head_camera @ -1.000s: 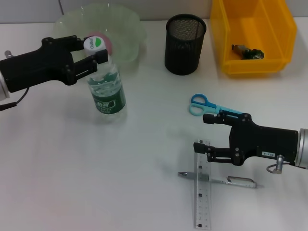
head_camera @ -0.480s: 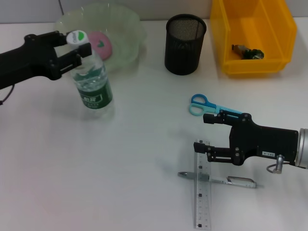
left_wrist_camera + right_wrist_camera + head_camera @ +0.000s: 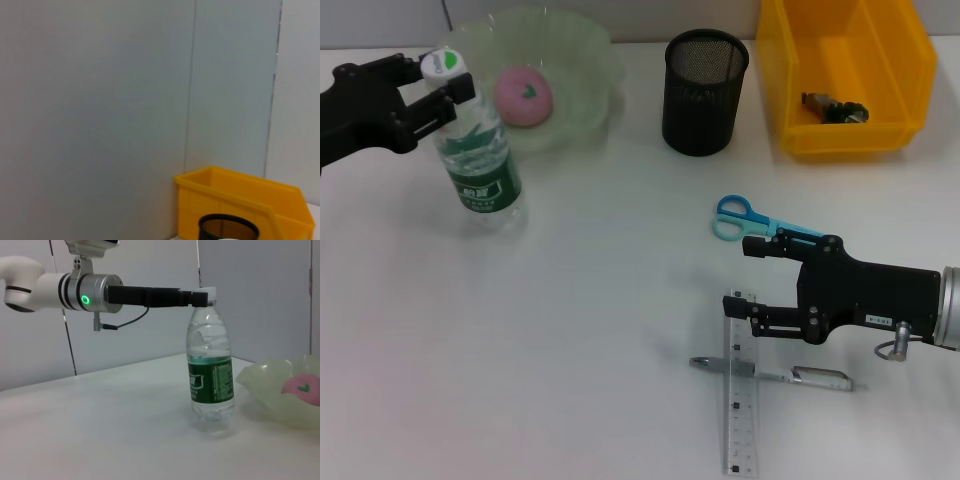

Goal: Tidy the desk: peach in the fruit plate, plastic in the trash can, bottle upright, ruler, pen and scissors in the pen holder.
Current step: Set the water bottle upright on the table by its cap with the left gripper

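Note:
My left gripper (image 3: 438,88) is shut on the neck of the clear bottle (image 3: 477,155) with the green label, which stands upright on the table to the left of the fruit plate (image 3: 582,60). From the right wrist view the left gripper (image 3: 199,298) clamps the bottle (image 3: 210,375) just under its cap. The pink peach (image 3: 523,96) lies in the plate. My right gripper (image 3: 753,288) is open, between the blue scissors (image 3: 748,220) and the ruler (image 3: 740,410), with nothing in it. The pen (image 3: 775,374) lies across the ruler. The black mesh pen holder (image 3: 705,92) stands at the back.
The yellow trash can (image 3: 910,50) at the back right holds a crumpled piece of plastic (image 3: 833,107). The left wrist view shows the trash can (image 3: 235,197) and the pen holder's rim (image 3: 228,225) against a grey wall.
My left gripper has carried the upright bottle leftward and toward the back, from in front of the plate to its left side. The right arm has not moved.

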### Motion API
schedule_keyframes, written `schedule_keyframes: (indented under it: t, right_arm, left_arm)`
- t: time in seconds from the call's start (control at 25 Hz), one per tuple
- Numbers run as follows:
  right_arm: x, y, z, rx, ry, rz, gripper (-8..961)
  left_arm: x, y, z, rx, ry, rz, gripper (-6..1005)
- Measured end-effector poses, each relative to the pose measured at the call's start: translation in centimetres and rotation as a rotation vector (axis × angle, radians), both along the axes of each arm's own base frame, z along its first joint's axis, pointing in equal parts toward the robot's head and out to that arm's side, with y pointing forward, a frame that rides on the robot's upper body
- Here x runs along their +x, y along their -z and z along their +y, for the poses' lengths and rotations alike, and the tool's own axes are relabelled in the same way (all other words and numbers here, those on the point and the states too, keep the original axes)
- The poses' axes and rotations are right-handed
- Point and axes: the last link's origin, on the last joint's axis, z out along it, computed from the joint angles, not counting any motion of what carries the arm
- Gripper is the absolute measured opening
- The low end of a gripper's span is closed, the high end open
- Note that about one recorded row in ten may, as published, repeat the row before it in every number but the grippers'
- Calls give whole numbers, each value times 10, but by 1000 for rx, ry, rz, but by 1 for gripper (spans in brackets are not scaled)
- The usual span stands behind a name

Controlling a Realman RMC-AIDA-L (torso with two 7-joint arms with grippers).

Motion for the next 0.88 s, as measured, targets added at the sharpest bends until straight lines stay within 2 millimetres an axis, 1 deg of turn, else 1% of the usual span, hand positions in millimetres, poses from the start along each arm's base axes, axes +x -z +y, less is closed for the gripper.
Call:
schedule_keyframes:
  t: [0.32,0.88]
  right_arm:
    - [0,0,0,-1,-1,2,789]
    - [0,1,-2,-5,3,5,789]
  left_arm:
    - [-8,-4,1,40,-47,-3,440]
    - [-16,-4,8,90,-111,11,441]
